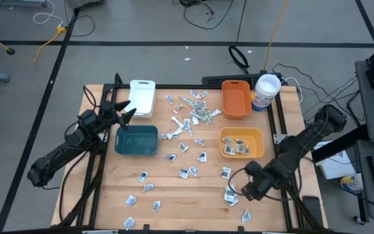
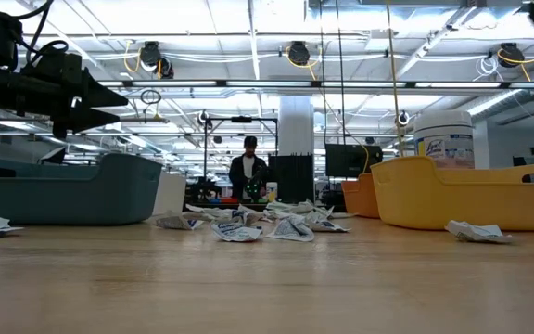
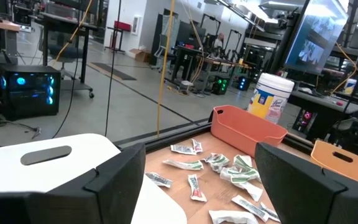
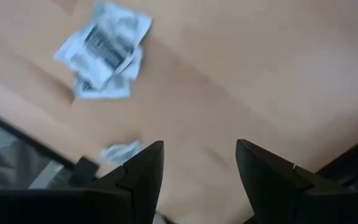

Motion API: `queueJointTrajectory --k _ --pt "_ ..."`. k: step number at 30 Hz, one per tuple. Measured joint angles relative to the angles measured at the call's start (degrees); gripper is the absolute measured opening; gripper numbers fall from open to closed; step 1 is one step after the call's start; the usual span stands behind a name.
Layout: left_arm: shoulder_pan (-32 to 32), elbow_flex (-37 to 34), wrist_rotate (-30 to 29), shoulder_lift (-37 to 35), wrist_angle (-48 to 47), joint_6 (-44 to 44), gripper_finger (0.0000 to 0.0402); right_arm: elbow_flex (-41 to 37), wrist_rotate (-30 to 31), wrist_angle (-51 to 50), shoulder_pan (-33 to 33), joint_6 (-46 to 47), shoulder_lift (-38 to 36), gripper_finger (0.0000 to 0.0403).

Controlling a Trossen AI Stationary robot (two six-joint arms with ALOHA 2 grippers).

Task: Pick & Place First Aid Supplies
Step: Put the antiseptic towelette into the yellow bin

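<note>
Two black jointed arms, seemingly cable-wrapped, with wedge-shaped fingers (image 3: 303,180).

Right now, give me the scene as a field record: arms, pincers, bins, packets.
left pincer: open, empty, raised between the white bin and the teal bin
right pincer: open, empty, over the table's near right area beside loose packets
yellow bin: several packets inside
orange bin: looks empty
teal bin: looks empty
packets on table: scattered, densest pile between the white and orange bins
tub: right of the orange bin
</note>
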Motion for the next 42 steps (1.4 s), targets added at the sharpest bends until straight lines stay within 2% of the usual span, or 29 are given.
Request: queueJointTrajectory --k 5,9,31,42 --pt "0.02 0.0 0.0 -0.01 -0.02 0.0 0.0305 0.0 0.22 1.66 2.58 2.98 0.12 0.0194" --pt "0.0 0.0 -0.01 0.0 0.0 0.0 0.0306 1.41 0.2 1.76 3.98 4.26 3.76 0.0194" --pt "0.0 0.0 0.0 0.01 0.0 0.0 0.0306 20.67 0.51 2.29 8.38 5.22 24.4 0.0194" --pt "0.01 0.0 0.0 -0.02 0.01 0.0 0.0306 21.36 1.56 5.66 8.35 6.61 30.38 0.0194"
